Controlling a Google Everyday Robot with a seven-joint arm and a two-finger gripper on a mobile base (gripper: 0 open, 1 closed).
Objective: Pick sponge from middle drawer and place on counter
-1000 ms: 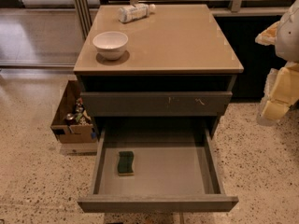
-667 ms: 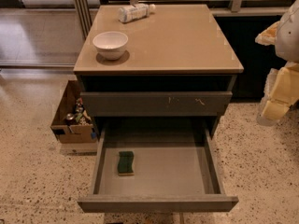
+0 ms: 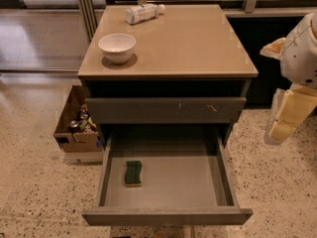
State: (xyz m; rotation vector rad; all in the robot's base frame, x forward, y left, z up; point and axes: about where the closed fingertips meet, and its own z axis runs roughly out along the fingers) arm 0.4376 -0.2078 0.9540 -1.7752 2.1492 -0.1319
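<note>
Nothing seems to have shifted since a second ago: the sponge point(image 3: 132, 173) lies flat, green side up, on the floor of the pulled-out middle drawer point(image 3: 178, 185), towards its left side. On the tan desk point(image 3: 193, 43) stand a white bowl point(image 3: 117, 47) and, at the back, what looks like a bottle point(image 3: 142, 13) on its side. The gripper point(image 3: 290, 117) hangs at the right edge, beside the cabinet, well apart from the sponge; it is spread wide open.
</note>
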